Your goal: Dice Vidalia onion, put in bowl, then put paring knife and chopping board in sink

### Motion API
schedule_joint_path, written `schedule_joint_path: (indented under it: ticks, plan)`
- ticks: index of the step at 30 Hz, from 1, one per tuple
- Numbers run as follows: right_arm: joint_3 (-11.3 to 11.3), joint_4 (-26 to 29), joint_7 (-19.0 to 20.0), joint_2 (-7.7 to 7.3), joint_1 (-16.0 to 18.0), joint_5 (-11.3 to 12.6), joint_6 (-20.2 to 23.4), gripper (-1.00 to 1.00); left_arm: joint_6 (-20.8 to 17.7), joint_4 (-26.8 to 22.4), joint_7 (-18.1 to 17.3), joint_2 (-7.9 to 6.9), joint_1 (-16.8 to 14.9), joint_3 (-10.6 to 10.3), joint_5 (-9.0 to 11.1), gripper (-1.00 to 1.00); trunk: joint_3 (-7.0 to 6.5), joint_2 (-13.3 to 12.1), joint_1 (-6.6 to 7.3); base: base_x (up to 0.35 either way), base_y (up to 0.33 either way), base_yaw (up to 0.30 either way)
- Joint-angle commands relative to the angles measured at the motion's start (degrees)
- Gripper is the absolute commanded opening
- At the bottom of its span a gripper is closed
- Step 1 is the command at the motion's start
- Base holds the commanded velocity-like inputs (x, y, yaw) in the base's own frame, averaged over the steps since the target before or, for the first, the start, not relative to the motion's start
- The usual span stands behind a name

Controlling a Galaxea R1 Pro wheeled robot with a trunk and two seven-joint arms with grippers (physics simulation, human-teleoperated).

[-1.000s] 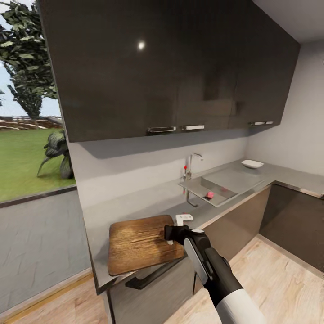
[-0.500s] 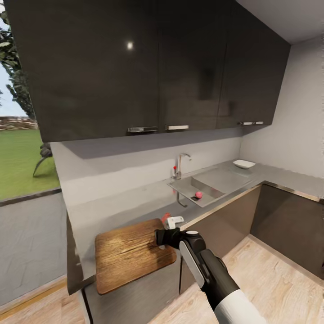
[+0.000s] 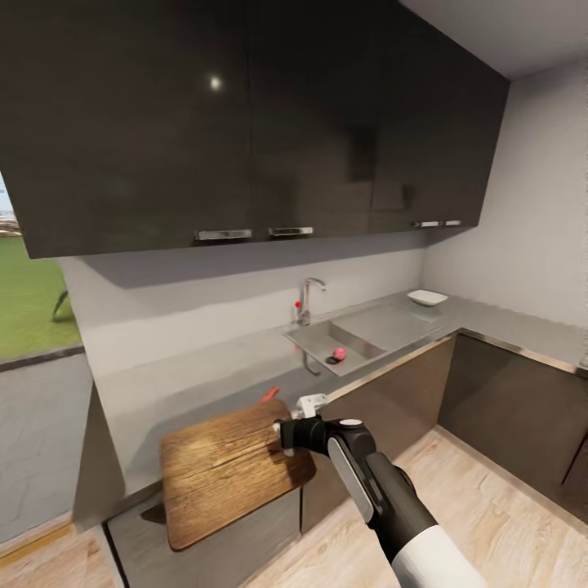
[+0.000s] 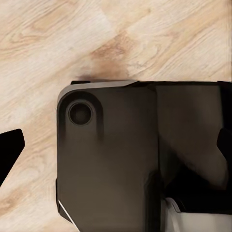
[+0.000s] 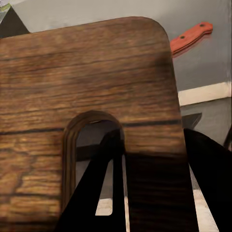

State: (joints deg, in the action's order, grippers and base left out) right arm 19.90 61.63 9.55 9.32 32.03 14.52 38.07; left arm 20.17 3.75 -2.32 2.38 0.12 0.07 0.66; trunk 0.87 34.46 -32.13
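Head view: my right gripper (image 3: 287, 434) pinches the chopping board (image 3: 229, 465) at its right edge, the board overhanging the countertop (image 3: 204, 376). Just beyond it lies the paring knife (image 3: 269, 394). Farther right, the Vidalia onion (image 3: 337, 353) sits in the sink (image 3: 359, 327); the bowl (image 3: 427, 297) rests beyond.

Camera: head view pans right, so sink (image 3: 331, 347) and bowl (image 3: 427, 297) sit further left in frame | Board (image 3: 229, 465): now juts over the counter (image 3: 163, 392) front edge, held by right gripper (image 3: 287, 433) | Knife (image 3: 268, 394): orange handle now uncovered behind board
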Motion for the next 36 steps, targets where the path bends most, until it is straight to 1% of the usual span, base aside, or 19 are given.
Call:
schedule_joint_path:
  ticks: [1,8,24,28,36]
  plan:
    - [-0.04,0.06,0.22,0.0,0.05,0.16,0.25,-1.0,0.32,0.12,-0.14,0.0,-0.04,0.02,0.09,1.0,0.09,0.09,-0.02,0.014,-0.313,0.0]
    - [-0.1,0.06,0.13,0.0,0.05,0.0,0.25,-1.0,0.32,0.12,-0.14,0.0,-0.04,0.02,0.13,1.0,0.09,0.09,-0.02,0.066,-0.311,0.054]
    - [-0.13,0.03,0.07,0.0,0.05,-0.02,0.25,-1.0,0.39,0.12,-0.14,0.0,-0.03,0.02,0.13,1.0,0.12,0.09,-0.02,0.083,-0.305,0.273]
    - [-0.13,0.03,0.1,0.0,0.05,-0.02,0.25,-1.0,0.39,0.06,-0.14,-0.1,-0.05,0.05,0.18,1.0,0.2,0.09,-0.02,0.133,-0.139,0.28]
    - [-0.13,0.03,0.11,0.0,0.05,-0.02,0.25,-1.0,0.39,0.04,-0.14,-0.18,-0.04,0.05,0.22,1.0,0.44,0.09,-0.02,0.211,-0.015,0.28]
